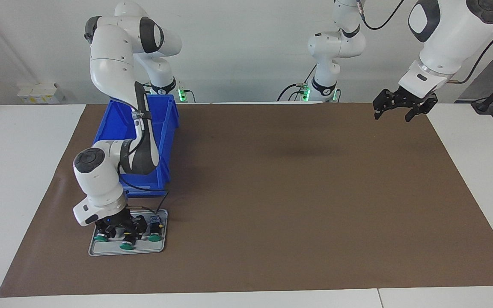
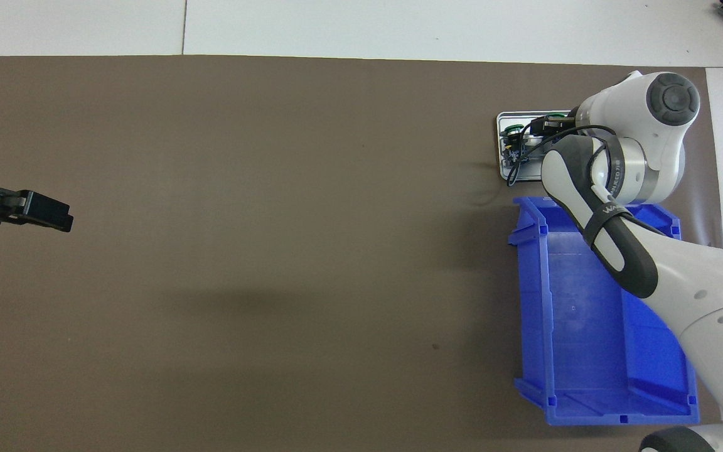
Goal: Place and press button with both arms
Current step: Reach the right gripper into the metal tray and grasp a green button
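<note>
Lowest in the facing view, farthest from the robots toward the right arm's end of the table, lies a small flat grey metal tray [image 1: 161, 248] on the brown mat [image 1: 272, 192] that covers the white table [image 1: 15, 171]. Three small push-buttons with round green caps, black bodies and yellow rings sit on it in a row: one at the outer end [image 1: 100, 238], the middle button [image 1: 126, 245] and one at the inner end [image 1: 155, 237]. Over this row hangs the right gripper [image 1: 120, 229], low on the tray, its black fingers down among the buttons and seemingly either side of the middle one; the jaws are still spread wide but closing, and whether they touch it cannot be told, since the wrist and links hide the tips. In the overhead view the same wrist covers most of the tray [image 2: 503, 144], leaving two green caps [image 2: 513, 130] showing. Just beside the tray, nearer to the robots, stands a deep blue plastic bin [image 1: 167, 141] with the right arm's forearm passing above it. At the left arm's end the left gripper [image 1: 394, 113] waits raised over the mat's edge, its black fingers spread apart and holding nothing.
</note>
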You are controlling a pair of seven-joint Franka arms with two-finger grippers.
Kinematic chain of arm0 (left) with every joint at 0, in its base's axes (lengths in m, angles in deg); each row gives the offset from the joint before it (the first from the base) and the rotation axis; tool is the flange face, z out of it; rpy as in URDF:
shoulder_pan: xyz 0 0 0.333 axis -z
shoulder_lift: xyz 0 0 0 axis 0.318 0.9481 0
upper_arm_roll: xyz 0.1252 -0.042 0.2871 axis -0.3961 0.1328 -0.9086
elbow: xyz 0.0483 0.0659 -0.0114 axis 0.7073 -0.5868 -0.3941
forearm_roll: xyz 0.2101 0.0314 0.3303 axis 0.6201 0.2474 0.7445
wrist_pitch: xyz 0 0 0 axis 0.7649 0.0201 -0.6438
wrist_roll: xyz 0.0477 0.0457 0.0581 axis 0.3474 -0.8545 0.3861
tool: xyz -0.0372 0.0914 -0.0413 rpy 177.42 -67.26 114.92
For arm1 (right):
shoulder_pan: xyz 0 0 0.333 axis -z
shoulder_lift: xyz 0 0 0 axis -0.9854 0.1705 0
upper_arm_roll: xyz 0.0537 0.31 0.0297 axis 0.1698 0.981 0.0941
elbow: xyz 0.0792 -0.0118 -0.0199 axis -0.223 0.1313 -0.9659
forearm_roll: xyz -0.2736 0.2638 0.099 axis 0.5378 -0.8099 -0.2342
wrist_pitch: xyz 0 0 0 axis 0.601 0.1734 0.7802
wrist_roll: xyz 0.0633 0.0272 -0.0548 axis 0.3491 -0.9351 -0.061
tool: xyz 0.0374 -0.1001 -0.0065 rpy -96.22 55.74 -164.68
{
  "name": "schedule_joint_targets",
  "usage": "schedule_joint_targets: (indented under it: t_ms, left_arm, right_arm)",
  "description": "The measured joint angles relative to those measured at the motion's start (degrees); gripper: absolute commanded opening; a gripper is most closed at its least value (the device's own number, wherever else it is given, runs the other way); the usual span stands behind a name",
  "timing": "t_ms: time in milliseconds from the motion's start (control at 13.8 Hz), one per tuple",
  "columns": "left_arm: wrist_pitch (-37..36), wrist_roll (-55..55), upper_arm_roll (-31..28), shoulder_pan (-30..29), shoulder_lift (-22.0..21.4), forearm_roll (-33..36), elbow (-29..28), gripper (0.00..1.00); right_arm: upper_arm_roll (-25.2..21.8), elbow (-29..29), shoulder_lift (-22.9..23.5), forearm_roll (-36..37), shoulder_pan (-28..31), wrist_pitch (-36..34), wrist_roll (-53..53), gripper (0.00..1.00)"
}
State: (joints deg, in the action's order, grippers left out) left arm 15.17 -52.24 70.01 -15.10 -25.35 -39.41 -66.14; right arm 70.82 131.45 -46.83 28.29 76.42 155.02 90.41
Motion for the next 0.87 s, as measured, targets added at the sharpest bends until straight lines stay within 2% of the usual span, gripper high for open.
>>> schedule_joint_targets:
  t_ms: [290, 508, 653, 871]
  left_arm:
    - [0.0, 0.0, 0.0, 0.0, 0.0, 0.0, 0.0, 1.0]
    - [0.0, 0.0, 0.0, 0.0, 0.0, 0.0, 0.0, 1.0]
    - [0.0, 0.0, 0.0, 0.0, 0.0, 0.0, 0.0, 1.0]
    - [0.0, 0.0, 0.0, 0.0, 0.0, 0.0, 0.0, 1.0]
  right_arm:
    - [0.0, -0.4, -0.3, 0.0, 0.1, 0.0, 0.0, 0.0]
    - [0.0, -4.2, -0.7, 0.0, 0.0, -5.4, 1.2, 0.0]
    - [0.0, -7.7, -1.6, -0.1, -0.2, -9.8, 8.2, 0.0]
    - [0.0, -9.6, -5.7, -0.1, -2.0, -13.2, 26.7, 0.0]
